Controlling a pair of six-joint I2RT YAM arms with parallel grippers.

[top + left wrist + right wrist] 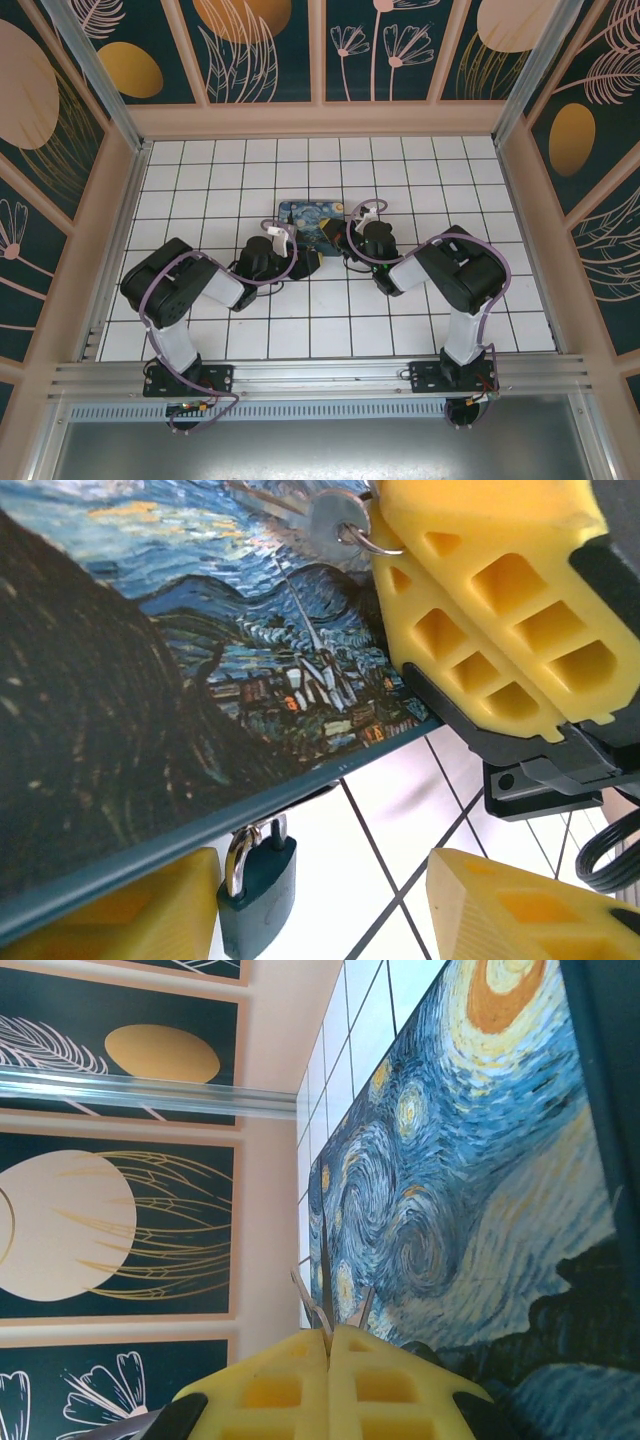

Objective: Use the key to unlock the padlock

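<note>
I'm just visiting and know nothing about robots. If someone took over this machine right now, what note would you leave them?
Left gripper: jaws open on either side of the padlock, not gripping it.
Right gripper: jaws shut on the key, held over the Starry Night box.
Padlock: hanging from the hasp at the box's edge, shackle looks closed.
Done: key is in hand.
Left: grip the padlock, insert the key, turn it, open the shackle.

A robot lab cell (floral wall panels (260,50), white-tiled floor (200,190), aluminium mounting rail (320,375)).
</note>
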